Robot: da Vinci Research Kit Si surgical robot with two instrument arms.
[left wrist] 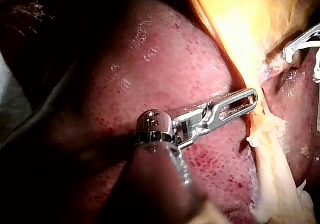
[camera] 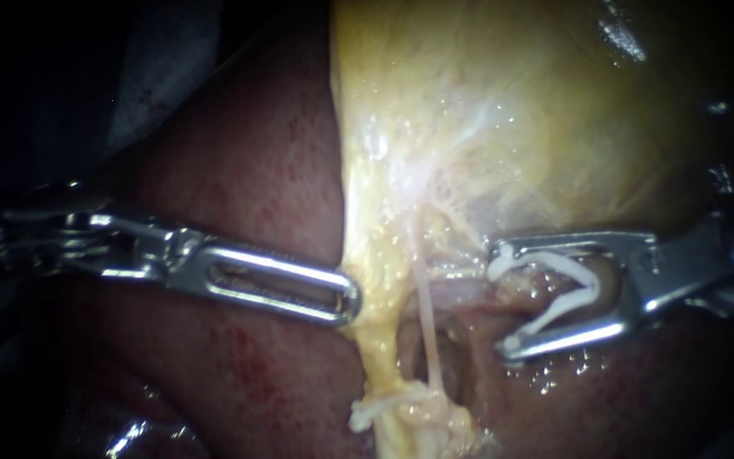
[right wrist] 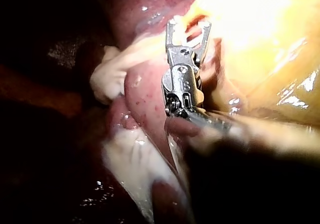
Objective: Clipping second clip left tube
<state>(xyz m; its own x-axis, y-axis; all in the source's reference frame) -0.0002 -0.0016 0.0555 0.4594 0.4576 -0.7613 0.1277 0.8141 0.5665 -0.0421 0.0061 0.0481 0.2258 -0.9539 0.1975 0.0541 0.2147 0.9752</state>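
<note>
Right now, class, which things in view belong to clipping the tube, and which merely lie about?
In the job:
right instrument
clip that it carries
tube
left instrument, holding the gallbladder aside

Lying about:
liver
pale tissue shreds below the tube

- The tube (camera: 425,314) hangs down from the gallbladder (camera: 511,110), which lies above it.
- Left of the tube, the left instrument (camera: 346,302) has its tip at the gallbladder's edge, seemingly touching it.
- Right of the tube and apart from it, the right instrument (camera: 503,297) carries a clip (camera: 567,293) between its jaws, touching both.
- The liver (camera: 248,170) lies behind the tube, on both sides.
</note>
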